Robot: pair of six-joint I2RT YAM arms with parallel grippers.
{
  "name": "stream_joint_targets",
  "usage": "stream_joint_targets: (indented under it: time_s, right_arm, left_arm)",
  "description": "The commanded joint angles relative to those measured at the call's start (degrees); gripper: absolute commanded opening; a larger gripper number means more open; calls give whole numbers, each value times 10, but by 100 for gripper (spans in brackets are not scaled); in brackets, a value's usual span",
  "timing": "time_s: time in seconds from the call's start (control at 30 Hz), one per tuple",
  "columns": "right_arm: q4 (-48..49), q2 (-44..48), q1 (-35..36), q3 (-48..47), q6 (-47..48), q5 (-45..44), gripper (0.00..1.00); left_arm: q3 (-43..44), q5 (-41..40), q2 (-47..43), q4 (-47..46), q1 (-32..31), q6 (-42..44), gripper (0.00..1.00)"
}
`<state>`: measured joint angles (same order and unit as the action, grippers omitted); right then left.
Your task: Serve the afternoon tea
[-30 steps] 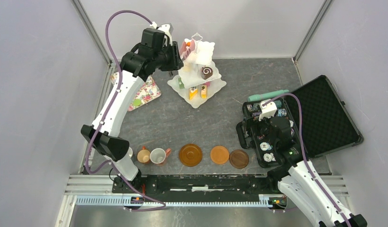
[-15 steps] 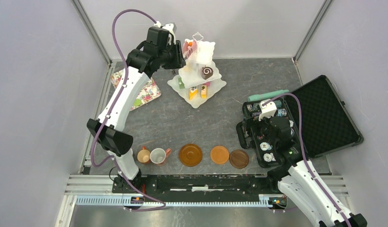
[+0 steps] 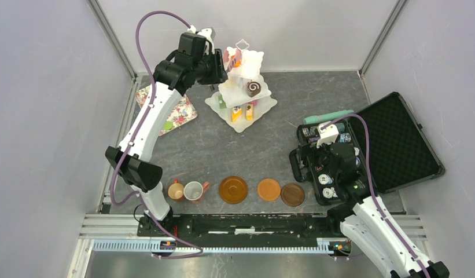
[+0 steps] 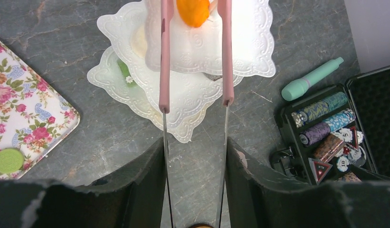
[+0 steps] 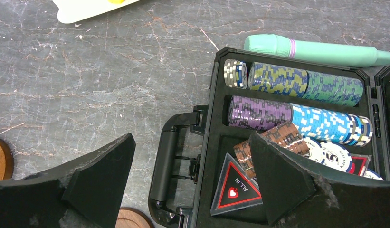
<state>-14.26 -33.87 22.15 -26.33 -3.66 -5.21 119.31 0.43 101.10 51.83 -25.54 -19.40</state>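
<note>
Three brown-orange saucers (image 3: 233,189) lie in a row at the near edge of the desk (image 3: 223,145), with the mugs (image 3: 193,190) just to their left, set out like places waiting to be served. From above, the left arm (image 3: 154,116) reaches to the far side, its wrist beside the top of the white three-tier stand (image 3: 267,105). Small toy cakes (image 3: 253,88) sit on the stand's lower tiers, and the floral tray (image 3: 177,119) lies partly under the arm

Seen from the left wrist, the left end effector (image 4: 195,147) is narrowed onto the thin shafts of pink-tipped tongs (image 4: 225,71), a tool that reaches between the tiers where its own fingers likely could not. The tips flank an orange cake (image 4: 193,10) on the top tier; whether they pinch it or stand slack is unclear. I judge this cake is being placed there

Seen from the right wrist, the right end effector (image 5: 190,142) is spread wide and holds nothing. It hangs above the handle side of the black case (image 5: 209,118) of poker chips (image 5: 278,78), probably parked out of the way, with a mint-green stick (image 5: 316,51) just beyond the case
</note>
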Motion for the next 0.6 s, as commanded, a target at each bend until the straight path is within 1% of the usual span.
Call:
stream_joint_targets:
  time_s: [0.0,0.13,0.3,0.57]
  right_arm:
    - [13,1,4,1,-4,-8,98]
    - [12,1,4,0,-4,-7,98]
    - [12,3,6,1,-4,-7,98]
    - [13,2,7,1,-4,-5,98]
  left_arm:
    - [5,-2,-40,-12,-3,25,52]
    - [-4,-2,-51,-8,-3,28,52]
    - [-30,-27,-83,-8,-3,29,50]
    - [-98,-69,-173,-5,-2,39,50]
